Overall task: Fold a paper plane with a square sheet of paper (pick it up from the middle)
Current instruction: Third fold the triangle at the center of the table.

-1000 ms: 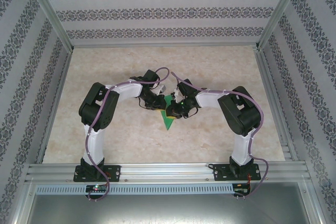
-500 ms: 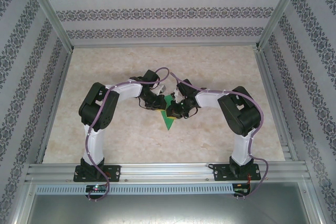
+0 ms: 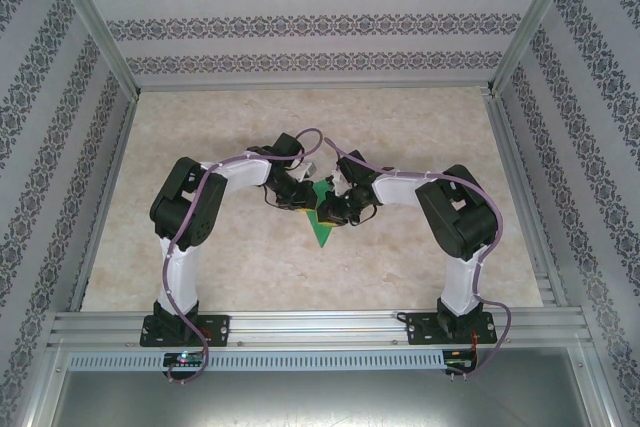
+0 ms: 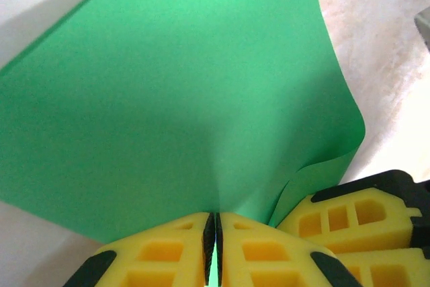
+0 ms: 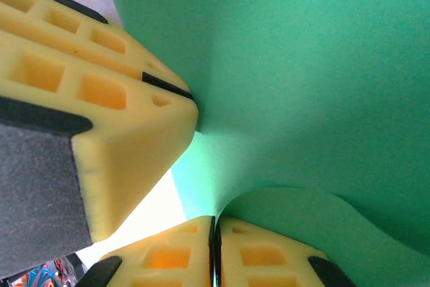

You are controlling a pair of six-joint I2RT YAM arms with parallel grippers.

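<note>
The bright green square sheet of paper (image 3: 319, 229) hangs between both grippers over the middle of the table, one pointed corner toward the near edge. In the left wrist view the sheet (image 4: 175, 85) spreads out ahead and curls at its right edge. My left gripper (image 4: 216, 223) is shut on its lower edge. The right gripper's yellow fingers (image 4: 349, 216) sit close by at the lower right. In the right wrist view my right gripper (image 5: 216, 230) is shut on a curved fold of the paper (image 5: 316, 85), with the left gripper's fingers (image 5: 101, 99) just beside it. How the paper is folded is hidden by the grippers.
The beige marble-pattern table (image 3: 220, 127) is bounded by an aluminium frame (image 3: 310, 322) and patterned walls. Both arms bend inward from their bases, and the wrists (image 3: 300, 187) nearly touch above the table's middle.
</note>
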